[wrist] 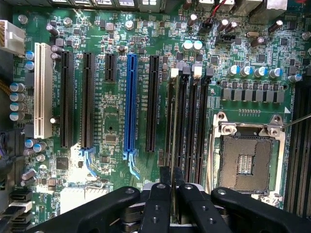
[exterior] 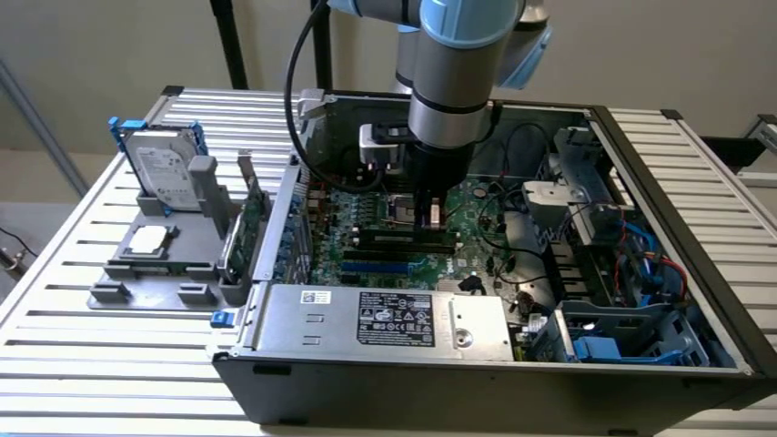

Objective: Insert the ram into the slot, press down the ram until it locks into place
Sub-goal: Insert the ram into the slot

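Spanning the exterior view, a slatted metal table (exterior: 73, 364) carries an open computer case (exterior: 486, 391). At nine o'clock from the case sits a gray fixture (exterior: 146, 273) with a hard drive (exterior: 164, 168) standing in it. The arm (exterior: 456, 82) reaches straight down into the case over the green motherboard (exterior: 364, 218), with the tool (exterior: 431, 214) low above the board near its middle. In the wrist view the tool (wrist: 172, 175) pinches the ram (wrist: 173, 145), seen edge-on as a thin line between the two black fingers (wrist: 160, 204). The ram runs lengthwise along the slot (wrist: 174, 80), the outermost of four black ones, on the side nearer the blue socket (wrist: 130, 102). Whether the ram is seated cannot be told.
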Controlling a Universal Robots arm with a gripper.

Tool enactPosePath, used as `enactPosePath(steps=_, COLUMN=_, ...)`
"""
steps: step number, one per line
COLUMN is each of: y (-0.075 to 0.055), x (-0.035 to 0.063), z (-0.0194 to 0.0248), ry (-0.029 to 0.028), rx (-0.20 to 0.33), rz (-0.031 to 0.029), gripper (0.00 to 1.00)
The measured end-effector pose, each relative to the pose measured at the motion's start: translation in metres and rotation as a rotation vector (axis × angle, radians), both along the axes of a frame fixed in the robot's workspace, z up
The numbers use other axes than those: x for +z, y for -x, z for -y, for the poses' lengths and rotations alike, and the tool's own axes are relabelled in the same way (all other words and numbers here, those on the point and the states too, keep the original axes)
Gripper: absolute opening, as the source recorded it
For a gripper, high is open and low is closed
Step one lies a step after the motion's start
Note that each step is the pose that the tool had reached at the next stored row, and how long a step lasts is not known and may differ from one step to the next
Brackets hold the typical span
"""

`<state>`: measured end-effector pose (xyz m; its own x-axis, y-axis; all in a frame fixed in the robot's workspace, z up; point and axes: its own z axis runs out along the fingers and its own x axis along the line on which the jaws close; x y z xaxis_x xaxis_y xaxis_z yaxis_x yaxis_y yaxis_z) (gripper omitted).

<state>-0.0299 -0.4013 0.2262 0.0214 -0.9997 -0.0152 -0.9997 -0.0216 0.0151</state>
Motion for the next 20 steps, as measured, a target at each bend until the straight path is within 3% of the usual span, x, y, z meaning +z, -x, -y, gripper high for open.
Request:
enactPosePath(steps=11, y=0.001, x=-0.0019, z=0.0001, ry=0.0022, rx=0.000, rz=0.0003, gripper=0.15)
enactPosePath(steps=12, y=0.001, x=0.0009, z=0.0000, ry=0.0018, rx=0.000, rz=0.0005, gripper=0.15)
enactPosePath(steps=13, y=0.001, x=0.0052, z=0.0000, ry=0.0020, rx=0.000, rz=0.0004, gripper=0.21)
enactPosePath(steps=16, y=0.002, x=0.0174, z=0.0000, ry=0.0019, rx=0.000, rz=0.0004, gripper=0.21)
enactPosePath(steps=20, y=0.011, x=0.0223, z=0.0000, ry=0.0018, rx=0.000, rz=0.0005, gripper=0.21)
